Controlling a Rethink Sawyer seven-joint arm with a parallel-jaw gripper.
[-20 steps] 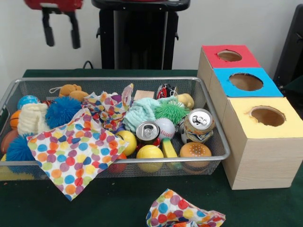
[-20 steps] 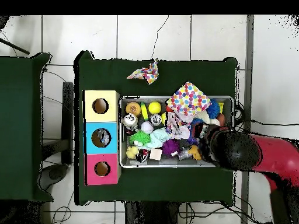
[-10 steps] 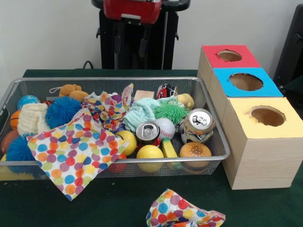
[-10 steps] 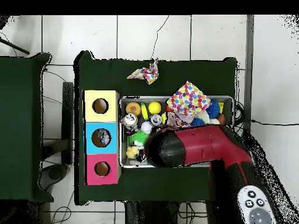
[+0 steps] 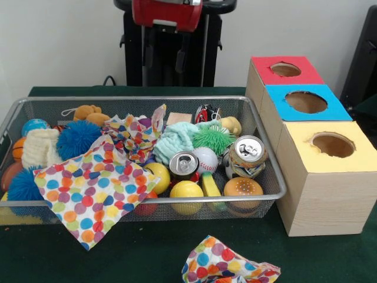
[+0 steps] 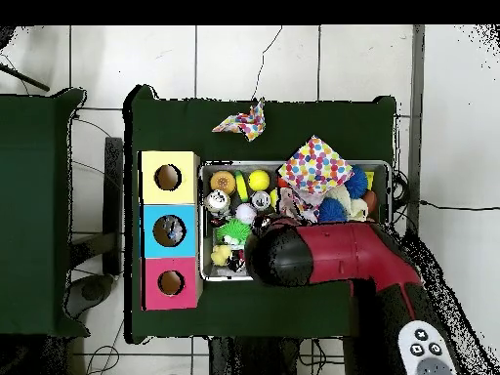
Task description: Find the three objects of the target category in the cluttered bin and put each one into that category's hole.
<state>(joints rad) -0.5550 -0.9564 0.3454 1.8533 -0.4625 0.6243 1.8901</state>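
The wire bin (image 5: 135,99) holds a jumble. Two drink cans (image 5: 184,164) (image 5: 247,154), a baseball (image 5: 205,159), yellow balls (image 5: 186,193) and a burger toy (image 5: 242,188) lie at its right front. A green spiky ball (image 5: 212,138) and a mint cloth (image 5: 175,138) sit behind them. My gripper (image 5: 166,54) hangs open and empty high above the bin's back rim, near the middle. In the overhead view the red arm (image 6: 332,252) covers the robot-side half of the bin (image 6: 202,220) and hides the gripper.
Three boxes stand beside the bin, each with a top hole: red (image 5: 285,71), blue (image 5: 305,103), yellow (image 5: 333,147). A dotted cloth (image 5: 88,191) drapes over the bin's front rim; another (image 5: 227,262) lies on the green table. Blue fuzzy balls (image 5: 76,138) fill the left.
The gripper has swung from above the bin's left end to above its middle, staying high and open. Nothing in the bin has moved.
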